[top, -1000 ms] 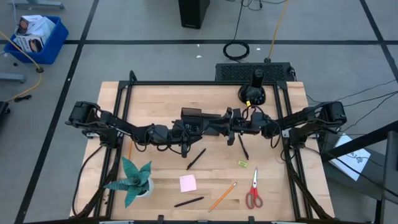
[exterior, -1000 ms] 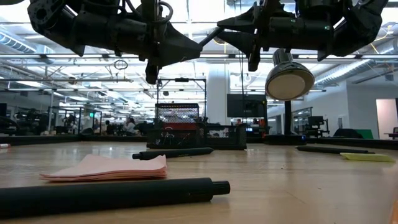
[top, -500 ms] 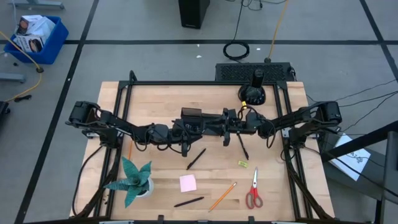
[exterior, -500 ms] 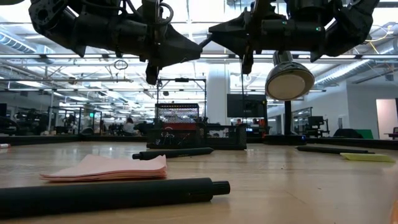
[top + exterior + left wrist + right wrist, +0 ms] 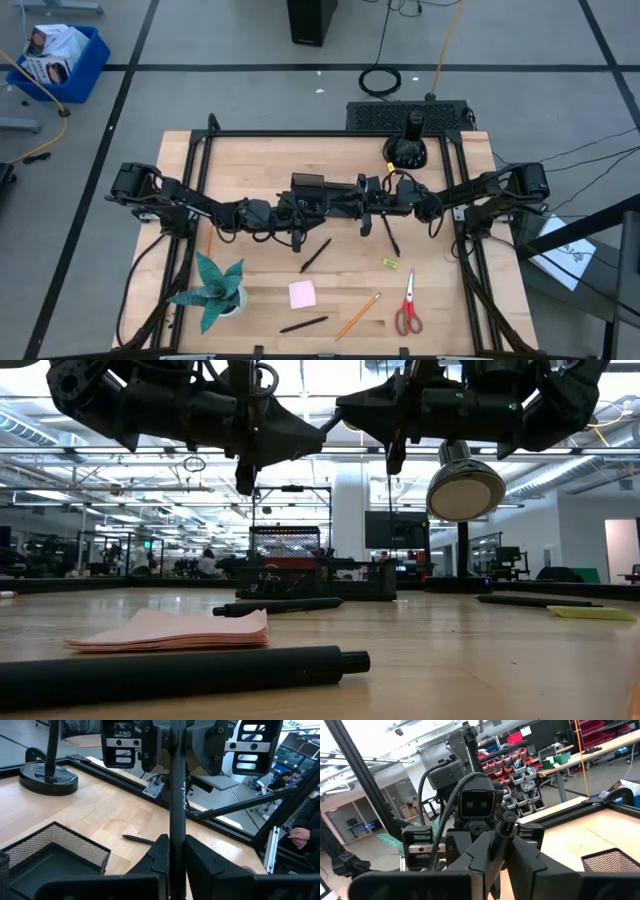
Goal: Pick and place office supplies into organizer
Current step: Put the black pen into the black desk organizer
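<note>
Above mid-table, black pen slanting up to the right between both arms (long axis left-right), both jaws clamping its ends.

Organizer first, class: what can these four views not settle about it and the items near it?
- Organizer: in the high view both arms cover most of it, so its contents are hidden. In the left wrist view the picture edge cuts it off.
- Black pen: in the high view it is lost against the dark left end effector and right end effector that hold it.
- Small yellow piece: in the high view it is too small to identify.
</note>
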You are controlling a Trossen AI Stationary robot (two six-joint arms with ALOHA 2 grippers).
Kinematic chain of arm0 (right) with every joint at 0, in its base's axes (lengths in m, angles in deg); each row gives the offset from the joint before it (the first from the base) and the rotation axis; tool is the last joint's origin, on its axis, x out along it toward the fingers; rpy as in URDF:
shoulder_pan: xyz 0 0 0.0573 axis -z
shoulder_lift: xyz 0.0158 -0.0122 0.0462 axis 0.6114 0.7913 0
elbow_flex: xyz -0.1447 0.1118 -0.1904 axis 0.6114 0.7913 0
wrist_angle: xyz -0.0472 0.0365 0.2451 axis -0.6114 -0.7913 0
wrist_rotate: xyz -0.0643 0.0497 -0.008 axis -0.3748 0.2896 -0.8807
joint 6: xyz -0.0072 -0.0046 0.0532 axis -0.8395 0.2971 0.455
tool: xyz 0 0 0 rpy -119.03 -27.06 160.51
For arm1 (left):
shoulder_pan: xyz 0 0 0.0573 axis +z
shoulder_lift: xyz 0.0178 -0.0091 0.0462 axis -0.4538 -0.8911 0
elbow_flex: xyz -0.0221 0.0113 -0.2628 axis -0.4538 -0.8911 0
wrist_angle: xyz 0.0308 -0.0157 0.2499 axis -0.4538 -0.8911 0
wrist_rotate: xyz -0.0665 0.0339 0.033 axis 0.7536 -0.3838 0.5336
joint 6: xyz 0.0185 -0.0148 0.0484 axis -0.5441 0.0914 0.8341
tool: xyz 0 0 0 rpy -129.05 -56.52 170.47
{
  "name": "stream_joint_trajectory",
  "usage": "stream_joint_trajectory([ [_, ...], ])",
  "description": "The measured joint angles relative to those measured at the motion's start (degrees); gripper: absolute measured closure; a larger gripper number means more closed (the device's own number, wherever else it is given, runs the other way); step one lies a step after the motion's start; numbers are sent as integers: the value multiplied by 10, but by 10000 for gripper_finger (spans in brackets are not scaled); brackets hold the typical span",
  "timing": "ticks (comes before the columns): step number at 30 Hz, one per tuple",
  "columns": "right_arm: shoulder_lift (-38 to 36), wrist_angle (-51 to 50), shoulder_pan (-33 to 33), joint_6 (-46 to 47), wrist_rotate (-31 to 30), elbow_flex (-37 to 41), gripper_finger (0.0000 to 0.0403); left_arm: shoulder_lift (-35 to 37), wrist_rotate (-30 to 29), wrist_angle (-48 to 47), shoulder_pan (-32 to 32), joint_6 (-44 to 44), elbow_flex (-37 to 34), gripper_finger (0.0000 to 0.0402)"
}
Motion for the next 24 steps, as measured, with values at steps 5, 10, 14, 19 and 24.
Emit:
stream_joint_trajectory([
  [5,0,4,0,-35,0,0,367,0,-7,-17,5,-5,0,335],
  [10,0,10,1,-54,-5,0,365,4,-9,-95,18,-61,-1,290],
  [14,0,4,1,-64,-3,0,368,6,-10,-156,24,-47,-1,251],
  [19,0,-1,1,-67,-1,0,364,6,-10,-175,11,-46,-1,212],
  [24,0,-9,2,-79,-3,0,369,6,-11,-224,5,-71,0,177],
])
